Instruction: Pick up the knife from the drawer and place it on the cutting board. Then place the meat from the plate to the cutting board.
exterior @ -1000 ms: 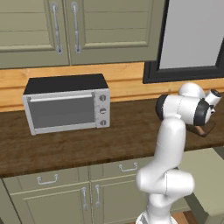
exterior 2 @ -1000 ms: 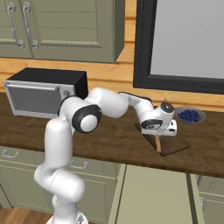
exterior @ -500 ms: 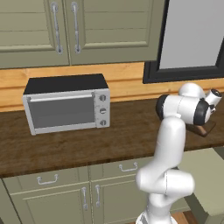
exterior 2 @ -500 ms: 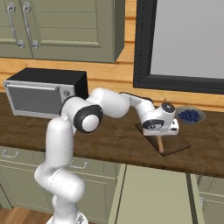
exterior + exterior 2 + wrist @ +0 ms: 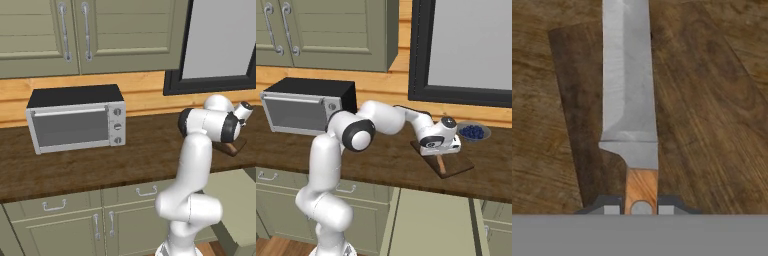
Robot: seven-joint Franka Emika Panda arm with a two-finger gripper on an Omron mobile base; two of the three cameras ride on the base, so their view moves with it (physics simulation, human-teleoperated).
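Note:
My gripper (image 5: 441, 150) hangs low over the dark-brown cutting board (image 5: 458, 165) and is shut on the knife (image 5: 441, 164). In the hand view the fingertips (image 5: 610, 206) clamp the tan wooden handle, and the pale silver blade of the knife (image 5: 629, 90) runs up along the cutting board (image 5: 702, 100). A shadow lies on the board left of the blade. I cannot tell whether the blade touches the board. The olive-green drawer (image 5: 431, 220) stands pulled out below the counter edge, also seen as the drawer (image 5: 235, 200). The plate and the meat are out of view.
A small grey bowl of blue berries (image 5: 472, 132) sits just behind the board by the dark window frame. A toaster oven (image 5: 76, 120) stands on the counter to the left. Wall cabinets (image 5: 75, 35) hang above it. In the left base view the board (image 5: 231, 148) peeks out behind my arm.
The hand with the knife has edged slightly to the right over the board. The grip is unchanged.

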